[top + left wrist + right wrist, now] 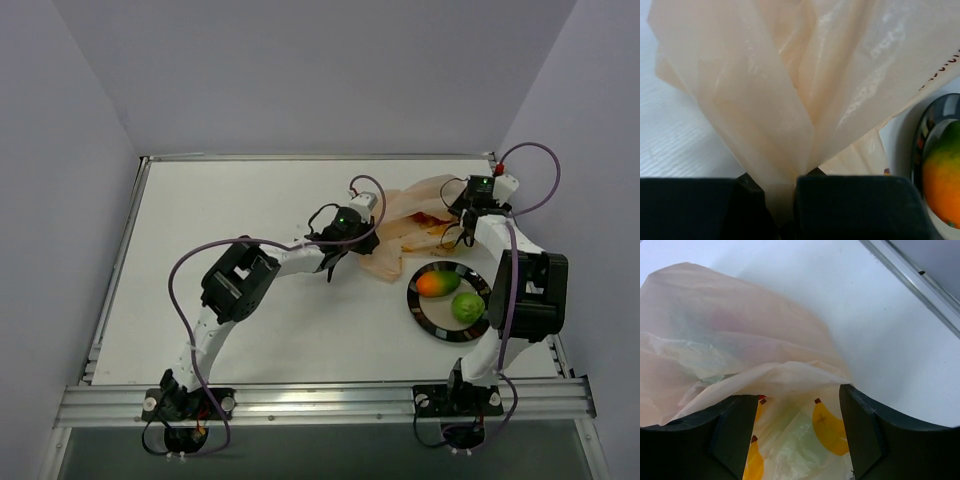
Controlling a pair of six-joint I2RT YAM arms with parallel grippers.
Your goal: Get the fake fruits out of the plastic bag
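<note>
The peach plastic bag lies crumpled at the back right of the table. My left gripper is shut on its near-left edge, and the film fans upward from between the two fingers. My right gripper is at the bag's right end, open, its jaws standing wide apart over the bag's mouth. Yellow banana shapes and something pale green show through the film there. A mango and a green apple lie on the plate. The mango also shows in the left wrist view.
The black-rimmed round plate sits near the right arm's base, just in front of the bag; its rim is close to my left gripper. The table's metal edge rail runs behind the bag.
</note>
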